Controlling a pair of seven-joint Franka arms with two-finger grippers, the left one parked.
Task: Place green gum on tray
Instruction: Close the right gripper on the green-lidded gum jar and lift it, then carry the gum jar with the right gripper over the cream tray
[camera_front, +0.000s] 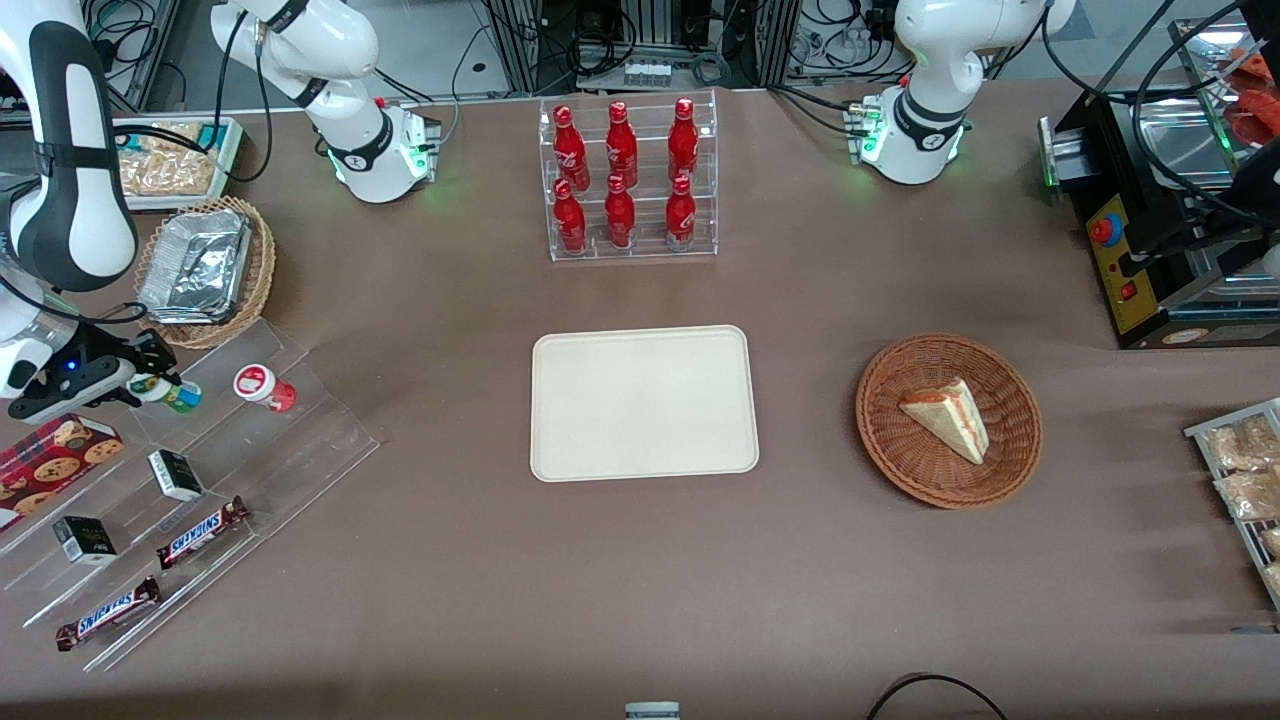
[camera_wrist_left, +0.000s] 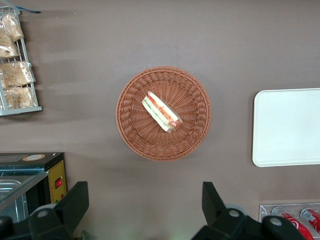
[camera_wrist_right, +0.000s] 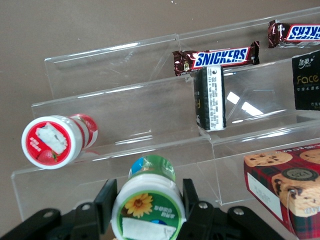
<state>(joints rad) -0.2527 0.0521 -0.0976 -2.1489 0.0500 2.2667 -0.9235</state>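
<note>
Your gripper (camera_wrist_right: 148, 202) sits over the clear stepped rack (camera_front: 250, 440) at the working arm's end of the table, its two fingers (camera_wrist_right: 107, 197) pressed against the sides of the green gum (camera_front: 168, 392), which lies on the rack's top step. Just beside it on the next step down lies the red gum (camera_front: 264, 387). The tray (camera_front: 643, 402) rests well apart, at mid-table, nearer the front camera than the bottle rack (camera_front: 628, 180).

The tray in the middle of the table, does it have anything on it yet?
No. The tray is bare in the front view, while the green gum lies on the acrylic shelf between the jaws of the gripper.
</note>
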